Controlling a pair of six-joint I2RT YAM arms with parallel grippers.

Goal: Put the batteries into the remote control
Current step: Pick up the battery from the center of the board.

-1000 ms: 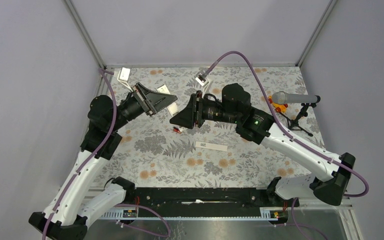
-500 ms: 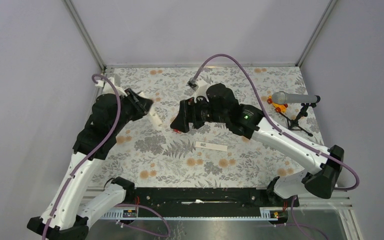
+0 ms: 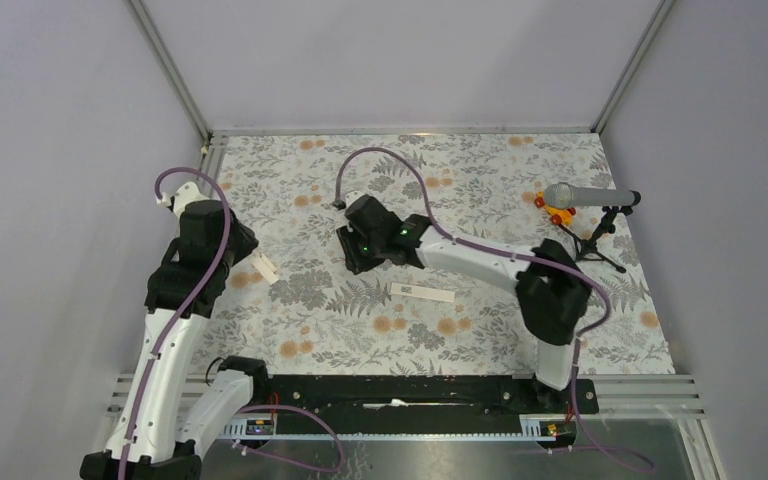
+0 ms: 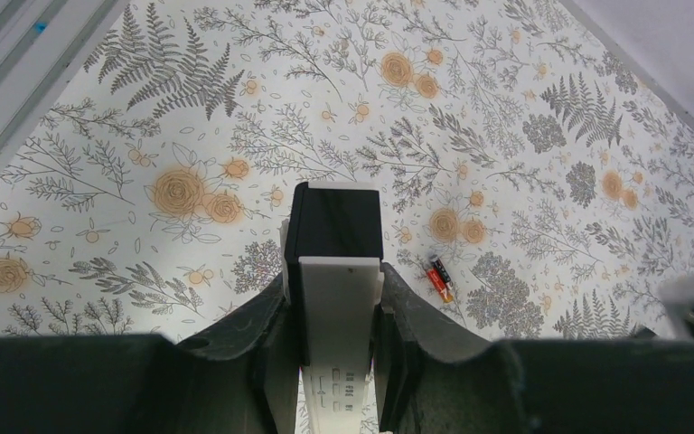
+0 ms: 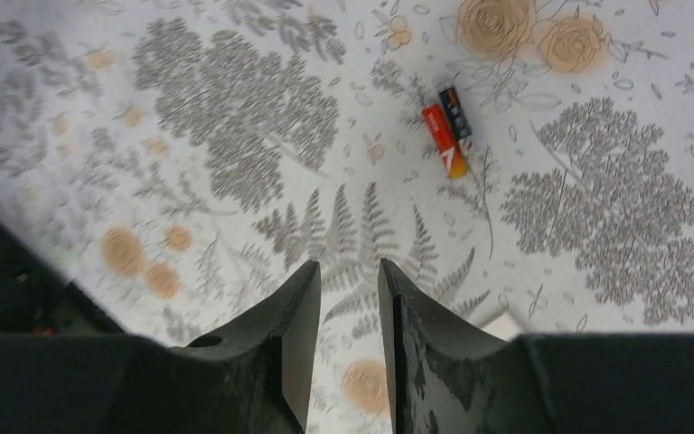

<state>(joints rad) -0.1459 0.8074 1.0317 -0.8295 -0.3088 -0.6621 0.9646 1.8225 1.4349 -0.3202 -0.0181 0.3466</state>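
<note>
My left gripper (image 4: 334, 282) is shut on the remote control (image 4: 334, 298), a white bar whose dark end (image 4: 334, 221) sticks out past the fingertips. In the top view that gripper (image 3: 248, 254) hangs over the mat's left side, with the remote's white tip (image 3: 266, 268) showing. Two batteries (image 4: 440, 277), red and black, lie side by side on the mat ahead and to the right of the remote. My right gripper (image 5: 350, 267) points down at the mat, open by a narrow, empty gap. The batteries (image 5: 447, 127) lie ahead of its tips. In the top view the right gripper (image 3: 355, 260) covers them.
A flat white cover strip (image 3: 423, 292) lies on the floral mat (image 3: 460, 330) just right of the right gripper. A grey microphone (image 3: 585, 195) on its stand and an orange toy piece (image 3: 557, 212) stand at the far right. Metal frame rails edge the mat.
The left arm has drawn back to the left and lowered with the remote. The right arm has folded and swung its gripper down over the batteries, its jaws widening then narrowing.
</note>
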